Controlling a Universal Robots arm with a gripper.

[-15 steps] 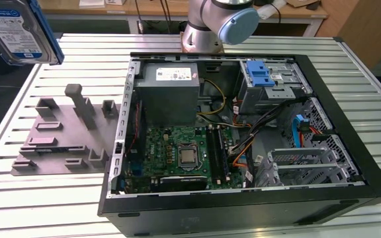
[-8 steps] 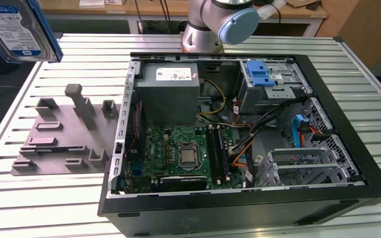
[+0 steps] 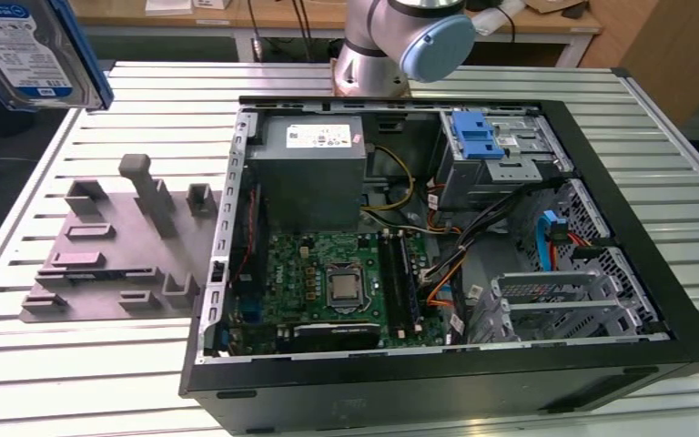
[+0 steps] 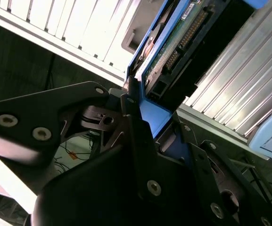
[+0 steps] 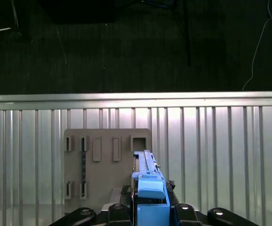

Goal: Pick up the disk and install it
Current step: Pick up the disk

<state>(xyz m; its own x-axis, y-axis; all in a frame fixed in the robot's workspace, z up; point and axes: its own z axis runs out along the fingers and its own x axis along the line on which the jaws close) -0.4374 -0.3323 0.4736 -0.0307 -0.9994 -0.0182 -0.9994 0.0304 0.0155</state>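
One disk (image 3: 34,50) hung in the air at the exterior view's upper left, well above the grey fixture plate (image 3: 113,246) on the slatted surface (image 3: 70,364). In the second wrist view, black fingers (image 4: 136,132) were clamped on its blue carrier edge. The open computer case (image 3: 641,350) sat apart, toward the exterior view's right.
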